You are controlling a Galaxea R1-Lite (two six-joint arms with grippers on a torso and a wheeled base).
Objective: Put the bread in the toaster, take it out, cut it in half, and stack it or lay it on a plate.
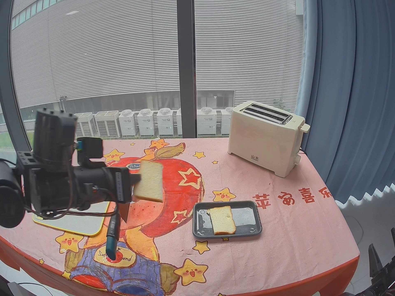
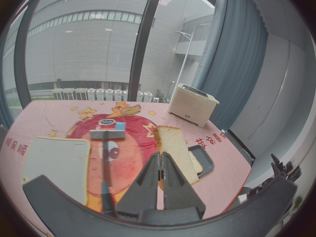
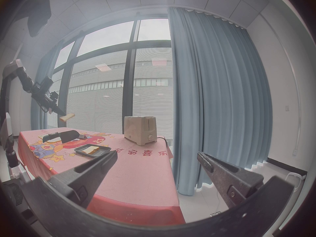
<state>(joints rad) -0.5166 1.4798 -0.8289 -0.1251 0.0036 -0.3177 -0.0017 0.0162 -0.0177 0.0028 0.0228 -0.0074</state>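
A pink cartoon-print tablecloth [image 1: 288,243] covers the table before a tall window. At its far right stands the toaster [image 1: 265,136], slots upward, well apart from everything else. A dark tray [image 1: 258,223] with one slice [image 1: 222,220] lies nearer. A cutting board [image 2: 56,162] and blue-handled knife [image 2: 105,155] lie below the left arm. The left gripper [image 2: 161,158] is clamped on a bread slice [image 1: 149,181], held above the cloth, nearly level, its long side running toward the window. The right gripper [image 3: 157,155] hangs spread wide beyond the table's edge.

1. The left gripper [image 2: 161,162] is held raised over the left half of the table [image 1: 288,235], closed on a bread slice [image 1: 150,181].
2. The right gripper [image 3: 157,156] is held off the near right corner, jaws spread wide.
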